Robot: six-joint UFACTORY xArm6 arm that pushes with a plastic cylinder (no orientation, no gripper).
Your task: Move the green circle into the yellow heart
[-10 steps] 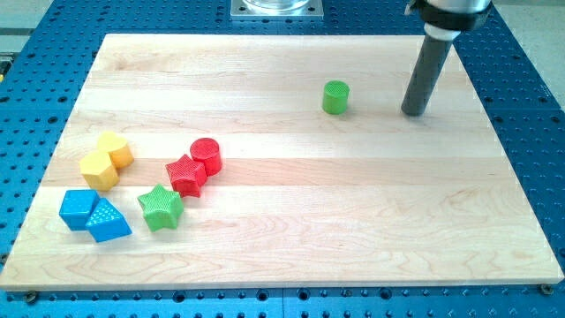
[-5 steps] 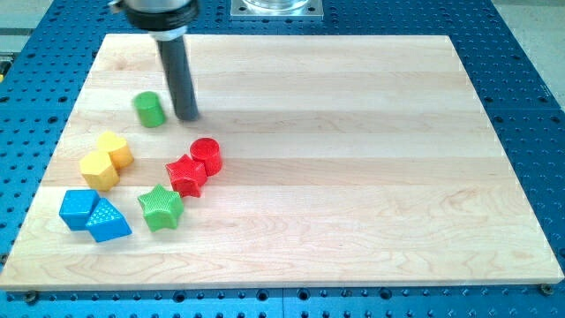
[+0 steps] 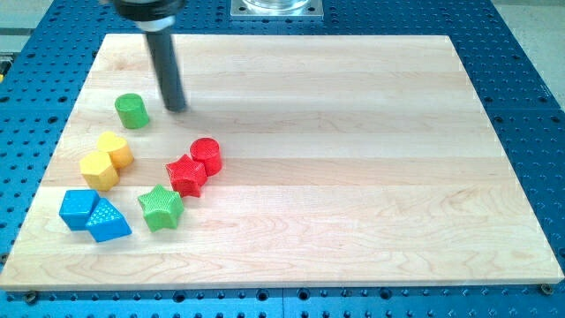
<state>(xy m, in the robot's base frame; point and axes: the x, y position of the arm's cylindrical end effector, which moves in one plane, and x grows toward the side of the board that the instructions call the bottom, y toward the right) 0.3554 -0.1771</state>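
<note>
Bright blocks on pale wood, blue all round

The board [image 3: 335, 177] is light, blond wood with faint grain stripes, set on a blue table [image 3: 530, 79] dotted with rows of small holes. The green circle [image 3: 131, 111] and green star [image 3: 161, 208] share one leaf green; the yellow heart [image 3: 115, 148] and yellow hexagon [image 3: 99, 170] are golden; the red star [image 3: 186, 174] and red cylinder [image 3: 206, 155] are scarlet; the blue cube [image 3: 78, 208] and blue triangle [image 3: 108, 221] are sky blue. My tip [image 3: 176, 108] ends a dark grey rod.
</note>
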